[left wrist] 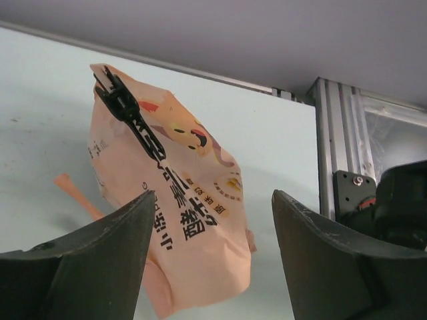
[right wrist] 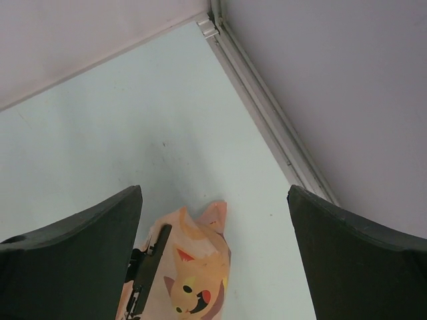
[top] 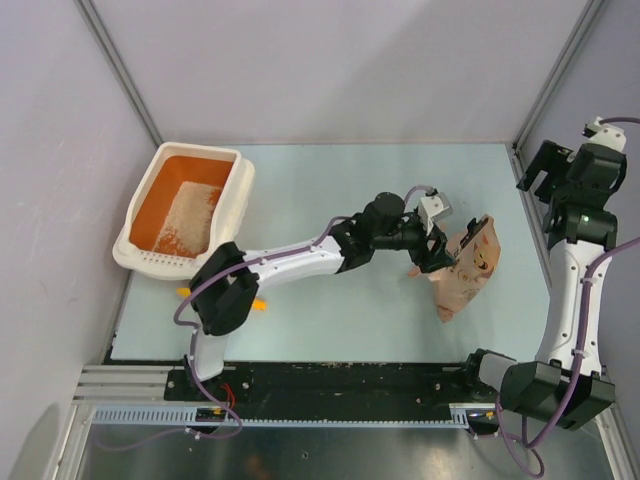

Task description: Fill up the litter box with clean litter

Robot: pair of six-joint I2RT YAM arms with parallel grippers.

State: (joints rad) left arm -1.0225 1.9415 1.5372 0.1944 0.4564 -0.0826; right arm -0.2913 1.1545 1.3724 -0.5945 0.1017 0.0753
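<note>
Pink bag [top: 468, 268], likely floppy, is sagging toward the table's [top: 330, 200] right edge; I'm targeting its clip [left wrist: 133, 120], left claw [left wrist: 212, 197] and right claw [right wrist: 213, 190] both spread.

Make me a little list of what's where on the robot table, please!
Litter box: far left of the table, orange inside
Clean litter: a pale patch over part of the box floor
Bag: pink-beige with a cat face, on the table's right side, black clip at one end
Left claw: open, reaching at the bag, not closed on it
Right claw: open, at the far right, holding nothing
</note>
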